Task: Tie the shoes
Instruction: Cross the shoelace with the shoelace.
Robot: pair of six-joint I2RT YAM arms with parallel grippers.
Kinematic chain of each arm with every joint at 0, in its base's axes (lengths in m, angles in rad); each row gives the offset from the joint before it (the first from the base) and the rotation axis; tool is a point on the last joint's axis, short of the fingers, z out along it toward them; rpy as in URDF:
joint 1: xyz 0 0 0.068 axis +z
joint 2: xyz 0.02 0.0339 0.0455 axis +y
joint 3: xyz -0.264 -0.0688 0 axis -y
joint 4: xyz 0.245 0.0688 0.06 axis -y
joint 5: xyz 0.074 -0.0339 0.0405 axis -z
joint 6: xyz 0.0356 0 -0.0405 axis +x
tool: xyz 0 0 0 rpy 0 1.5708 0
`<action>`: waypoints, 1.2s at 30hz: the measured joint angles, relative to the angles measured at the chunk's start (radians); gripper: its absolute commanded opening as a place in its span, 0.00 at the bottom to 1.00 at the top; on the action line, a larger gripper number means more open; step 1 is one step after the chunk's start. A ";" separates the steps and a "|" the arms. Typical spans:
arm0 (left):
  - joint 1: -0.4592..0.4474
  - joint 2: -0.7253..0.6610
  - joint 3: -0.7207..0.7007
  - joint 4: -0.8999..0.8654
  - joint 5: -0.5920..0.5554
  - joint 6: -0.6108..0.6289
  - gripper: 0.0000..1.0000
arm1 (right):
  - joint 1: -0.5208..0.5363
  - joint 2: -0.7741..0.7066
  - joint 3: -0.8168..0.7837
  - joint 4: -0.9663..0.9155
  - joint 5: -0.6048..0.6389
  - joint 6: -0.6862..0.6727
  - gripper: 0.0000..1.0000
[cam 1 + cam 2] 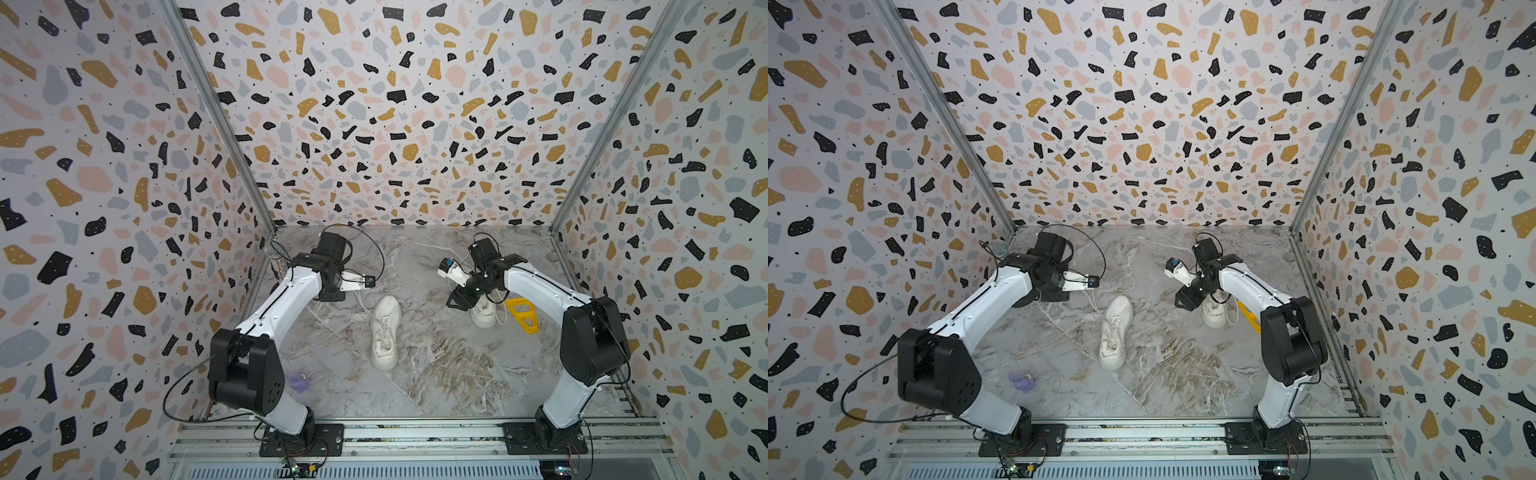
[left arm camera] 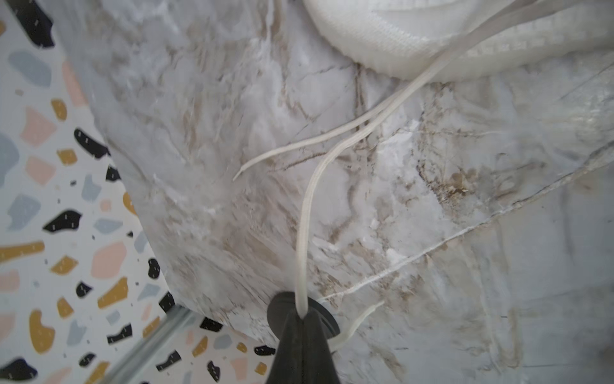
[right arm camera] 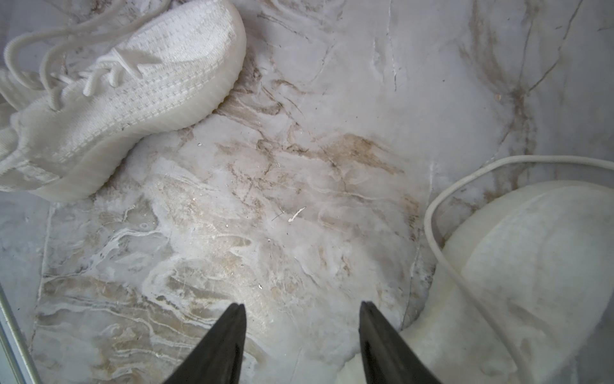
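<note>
Right, on the left a small purple object [image 1: 300,381] sits on the marble worktop [image 1: 436,374] by the left arm's base, apart from everything else.

In the left wrist view we see the left tool [image 2: 302,314] clamped fully together on a lace [image 2: 304,232]. The flat white lace goes from the pinched tips up to the middle shoe [image 2: 398,40], with a slack curve in it. A second lace end [image 2: 299,146] lies loose on the worktop next to it, held by nothing.

In both top views the middle shoe [image 1: 385,332] [image 1: 1116,332] is upright on its sole near the centre of the worktop, toe toward the back wall. It's between the two arms and untied.

We see the right tool [image 3: 301,307] about half open with nothing between the fingers [image 3: 239,309]. It hangs over bare worktop between the two shoes and touches neither.

The right shoe [image 1: 484,313] [image 3: 515,282] is just beside that tool. In a top view the wrist covers part of it. A loose lace loop [image 3: 432,212] curls round its rounded end. We can't tell whether it's tied.

Furthest right, a yellow plastic frame [image 1: 523,314] lies flat next to the right shoe.
</note>
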 measured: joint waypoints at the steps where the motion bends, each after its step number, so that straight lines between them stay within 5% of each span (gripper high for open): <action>1: -0.012 0.022 0.018 -0.011 -0.003 0.030 0.00 | 0.000 -0.002 -0.003 0.001 0.002 0.000 0.60; 7: -0.006 0.018 0.070 -0.070 -0.041 0.144 0.00 | -0.006 -0.033 -0.019 0.005 -0.027 -0.001 0.60; 16: 0.141 -0.273 -0.174 -0.119 -0.158 0.311 0.00 | 0.016 -0.036 -0.005 -0.004 -0.140 0.014 0.59; 29: 0.110 -0.275 -0.377 0.010 -0.069 0.300 0.00 | 0.227 0.259 0.302 0.092 -0.187 0.335 0.52; 36: 0.071 -0.194 -0.386 0.155 -0.040 0.425 0.00 | 0.259 0.344 0.364 0.097 -0.190 0.417 0.53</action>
